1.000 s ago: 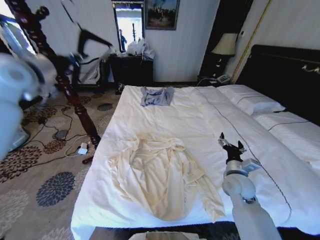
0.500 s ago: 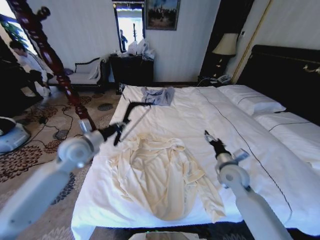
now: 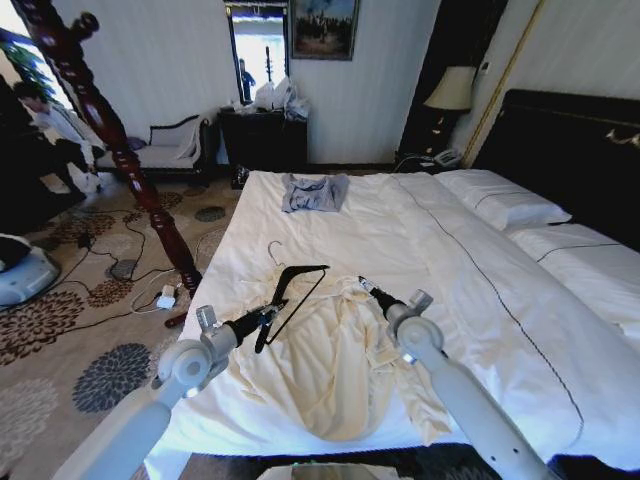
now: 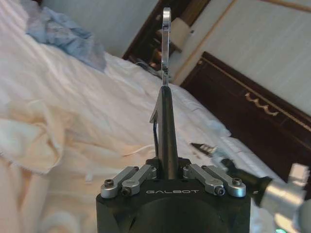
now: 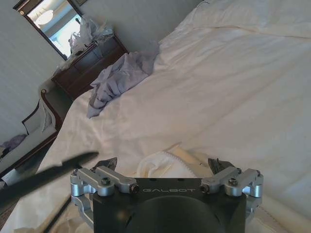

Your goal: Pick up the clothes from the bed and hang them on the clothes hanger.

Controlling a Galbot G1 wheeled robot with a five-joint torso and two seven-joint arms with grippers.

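Note:
The clothes (image 3: 330, 365), a cream robe-like garment, lie spread on the near part of the bed (image 3: 420, 250). My left gripper (image 3: 266, 317) hovers over the garment's left shoulder, shut on the black clothes hanger (image 3: 300, 285), whose silver hook (image 3: 272, 250) points toward the far end of the bed. In the left wrist view the clothes hanger (image 4: 167, 131) runs edge-on out of the left gripper (image 4: 167, 171). My right gripper (image 3: 365, 287) hangs open just above the collar, right of the hanger. In the right wrist view the right gripper (image 5: 164, 166) straddles the cream collar (image 5: 163, 160) without touching it.
A blue-grey garment (image 3: 313, 192) lies at the far end of the bed. A dark-red wooden post (image 3: 110, 140) leans beside the bed's left edge, with cables (image 3: 130, 270) on the carpet. White pillows (image 3: 500, 200) and the dark headboard (image 3: 570, 150) are to the right.
My left arm has swung in and down, bringing the hanger over the garment's collar area. The right gripper has moved left and lower, toward the collar.

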